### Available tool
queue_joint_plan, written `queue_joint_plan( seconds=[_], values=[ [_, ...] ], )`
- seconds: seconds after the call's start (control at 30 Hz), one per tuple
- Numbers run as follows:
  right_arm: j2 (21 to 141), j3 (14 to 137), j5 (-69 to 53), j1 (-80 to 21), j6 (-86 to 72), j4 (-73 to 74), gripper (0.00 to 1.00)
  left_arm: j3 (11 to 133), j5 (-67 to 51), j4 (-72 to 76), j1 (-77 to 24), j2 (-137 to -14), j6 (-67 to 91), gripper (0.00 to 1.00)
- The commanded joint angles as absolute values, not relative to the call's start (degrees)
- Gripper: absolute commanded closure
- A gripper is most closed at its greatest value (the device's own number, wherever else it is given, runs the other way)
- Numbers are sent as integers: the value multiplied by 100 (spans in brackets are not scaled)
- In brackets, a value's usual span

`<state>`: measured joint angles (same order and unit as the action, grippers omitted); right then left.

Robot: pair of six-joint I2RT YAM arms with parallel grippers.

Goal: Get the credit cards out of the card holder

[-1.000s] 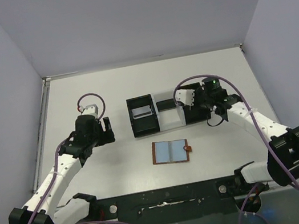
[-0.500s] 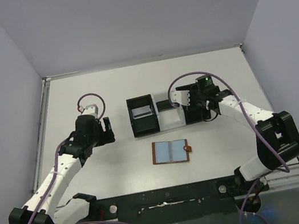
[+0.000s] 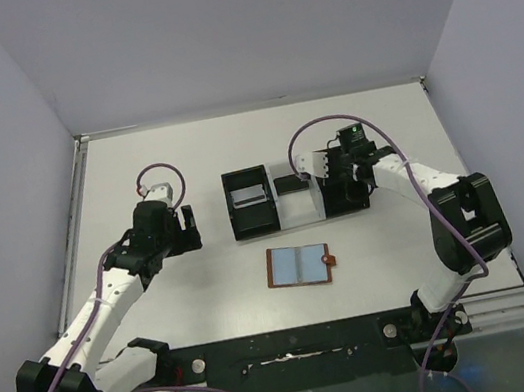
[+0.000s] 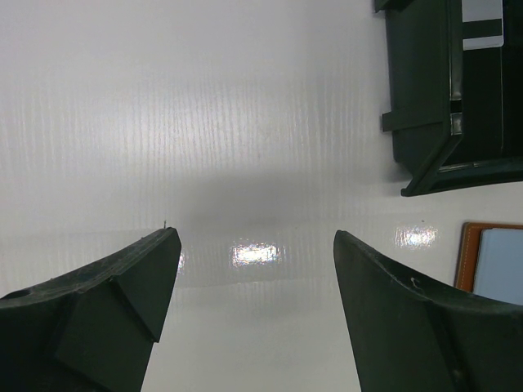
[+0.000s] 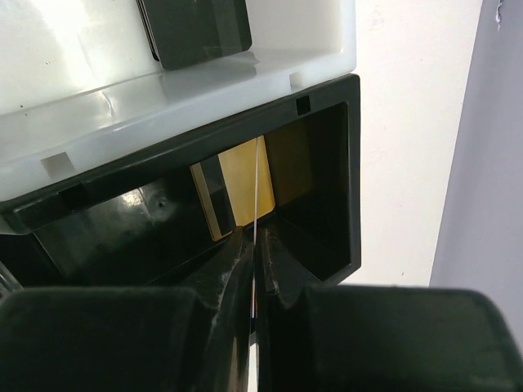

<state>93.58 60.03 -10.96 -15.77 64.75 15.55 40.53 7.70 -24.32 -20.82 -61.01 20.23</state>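
Observation:
The card holder [image 3: 300,265] lies open on the table, brown-rimmed with blue-grey pockets; its edge shows at the right of the left wrist view [image 4: 493,265]. My right gripper [image 3: 342,182] [image 5: 256,234] is shut on a thin credit card [image 5: 258,184], seen edge-on over the tray's right black compartment [image 5: 327,204]. A yellow card [image 5: 241,188] lies in that compartment below it. Left of the tray, my left gripper [image 3: 189,227] [image 4: 255,238] hangs open over bare table, holding nothing.
The three-compartment tray [image 3: 227,205] sits behind the card holder. A grey card [image 3: 247,196] [image 4: 482,20] lies in its left black compartment and a black card [image 3: 289,182] [image 5: 196,28] in its white middle one. Lilac walls close in the table's sides and back.
My right gripper has come down over the tray's right compartment, with the card still pinched. The left arm has not moved.

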Motion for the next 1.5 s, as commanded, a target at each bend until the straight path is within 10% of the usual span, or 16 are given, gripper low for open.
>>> queue_joint_plan(
  seconds=[0.0,0.87,1.47],
  values=[
    [9412,6306,-1039,-1542,6561,1327,98,4272,751,-2329,-2040,-6133,1907,24],
    [10181,6528,-855,-1549,6440,1084,93,4293,706,-2333,-2022,-6236,1898,24],
    [10407,6739,-992,-1552,6344,1617,72,4349,543,-2364,-1995,-6473,1890,24]
  ],
)
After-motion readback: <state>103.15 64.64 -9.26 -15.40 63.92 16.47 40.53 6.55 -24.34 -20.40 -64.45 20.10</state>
